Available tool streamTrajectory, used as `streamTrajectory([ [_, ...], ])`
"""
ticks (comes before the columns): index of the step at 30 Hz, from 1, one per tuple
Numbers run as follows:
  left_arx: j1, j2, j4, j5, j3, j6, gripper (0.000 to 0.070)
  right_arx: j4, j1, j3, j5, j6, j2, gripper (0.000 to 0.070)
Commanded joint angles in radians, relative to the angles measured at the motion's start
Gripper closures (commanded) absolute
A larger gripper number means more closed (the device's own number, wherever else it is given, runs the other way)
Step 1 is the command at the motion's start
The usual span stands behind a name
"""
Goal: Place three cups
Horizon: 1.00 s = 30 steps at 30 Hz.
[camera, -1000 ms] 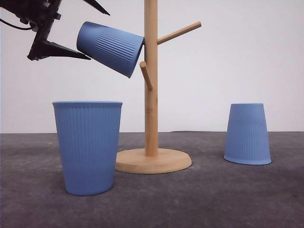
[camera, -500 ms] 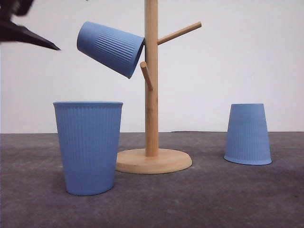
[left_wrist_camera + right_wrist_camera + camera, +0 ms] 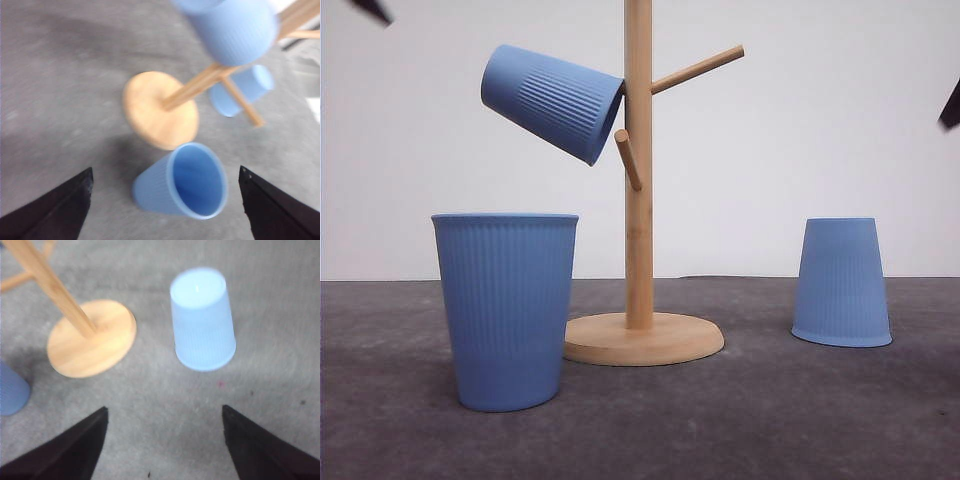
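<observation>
Three cups [image 3: 505, 310] – matte light blue w/ fine vertical ribbing; rack [image 3: 638, 200] – pale wood

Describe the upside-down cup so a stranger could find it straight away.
Start at the wooden rack in the middle of the table. To its right a blue cup stands alone. It is the one resting on its rim, flat base up; another stands mouth-up, the third hangs on a peg.

Grey table [image 3: 760, 420] — rack [image 3: 642, 338], two cups [image 3: 506, 310] [image 3: 841, 283].
</observation>
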Motion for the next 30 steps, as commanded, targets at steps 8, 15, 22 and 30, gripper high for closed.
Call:
streamTrajectory([
  [8,0.006,-0.045,0.014,-0.027,-0.019,-0.039,0.0159,0.203,0.003,0.114,0.002,0.021,0.317,0.0182],
  [15,0.006,-0.045,0.016,-0.031,-0.019,-0.039,0.0159,0.342,0.003,0.217,0.027,-0.027,0.576,0.0136],
  [22,0.006,-0.045,0.016,-0.032,-0.019,-0.039,0.0159,0.447,0.003,0.292,0.039,-0.056,0.787,0.0136],
  [30,0.006,-0.045,0.016,-0.058,-0.019,-0.039,0.0159,0.436,0.003,0.324,0.050,-0.061,0.900,0.0293],
])
